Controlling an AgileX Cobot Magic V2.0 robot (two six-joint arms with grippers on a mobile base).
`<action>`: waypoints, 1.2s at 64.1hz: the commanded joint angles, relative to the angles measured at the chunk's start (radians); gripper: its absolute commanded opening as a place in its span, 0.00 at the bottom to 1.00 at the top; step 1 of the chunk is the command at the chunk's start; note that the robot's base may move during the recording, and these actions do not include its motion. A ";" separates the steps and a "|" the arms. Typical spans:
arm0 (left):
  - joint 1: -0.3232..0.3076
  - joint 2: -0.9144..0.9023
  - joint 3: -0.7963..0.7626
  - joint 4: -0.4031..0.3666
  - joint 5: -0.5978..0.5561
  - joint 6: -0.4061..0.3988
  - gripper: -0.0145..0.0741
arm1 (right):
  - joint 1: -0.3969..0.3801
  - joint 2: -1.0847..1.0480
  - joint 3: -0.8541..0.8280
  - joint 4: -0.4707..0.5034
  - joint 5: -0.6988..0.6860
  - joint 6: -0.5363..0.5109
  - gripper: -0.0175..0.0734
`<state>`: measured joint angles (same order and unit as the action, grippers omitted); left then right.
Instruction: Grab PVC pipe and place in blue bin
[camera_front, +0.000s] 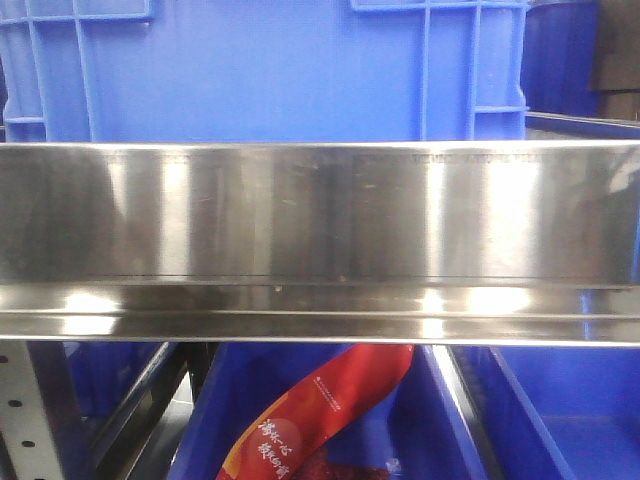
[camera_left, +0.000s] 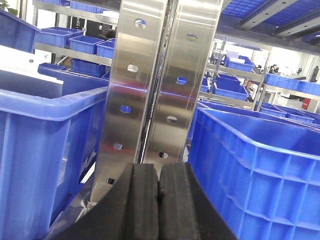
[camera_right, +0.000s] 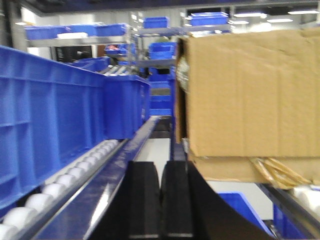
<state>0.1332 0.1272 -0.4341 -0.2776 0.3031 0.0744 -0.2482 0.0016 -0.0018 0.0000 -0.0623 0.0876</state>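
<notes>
Presently the front view is filled by a steel shelf rail (camera_front: 320, 240) running edge to edge, polished and reflective. Above it, a blue bin (camera_front: 260, 70) with ribbed wall. Below it, another bin (camera_front: 420, 420) holding a red packet (camera_front: 320, 420) with white lettering; a further blue crate (camera_front: 570, 410) to the right. Perforated upright (camera_front: 25, 410) at lower left.

Left wrist view: left gripper (camera_left: 158, 200) at bottom centre, black pads (camera_left: 142, 200) pressed together, nothing between them. It faces a pair of steel posts (camera_left: 160, 85) with oval holes, standing side by side. Blue crate (camera_left: 45, 150) to the left of the posts, another (camera_left: 260, 185) to the right, both near the gripper. More crates on racks (camera_left: 85, 45) in the background.

Right wrist view: right gripper (camera_right: 160, 200), pads (camera_right: 145, 200) touching, nothing held. View is motion-blurred, so fine detail is doubtful. Long blue crate (camera_right: 50, 130) on the left, sitting over white rollers (camera_right: 65, 180) of a conveyor track. Cardboard box (camera_right: 250, 90) upper right, with what may be flattened card or straps (camera_right: 280, 172) under it. Blue bin corner (camera_right: 240, 205) below the box. Shelving with blue bins (camera_right: 160, 25) far back.

PVC pipe: not seen in any of the three views; position cannot be stated. Neither gripper carries it.
</notes>
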 joint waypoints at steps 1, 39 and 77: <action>0.003 -0.005 0.001 -0.007 -0.017 -0.007 0.04 | -0.012 -0.002 0.002 0.010 -0.003 -0.001 0.01; 0.003 -0.005 0.001 -0.007 -0.017 -0.007 0.04 | -0.012 -0.002 0.002 0.010 0.109 -0.037 0.01; 0.003 -0.005 0.001 -0.007 -0.017 -0.007 0.04 | -0.012 -0.002 0.002 0.010 0.107 -0.037 0.01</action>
<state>0.1332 0.1272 -0.4341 -0.2776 0.3031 0.0744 -0.2546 0.0016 0.0000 0.0090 0.0586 0.0533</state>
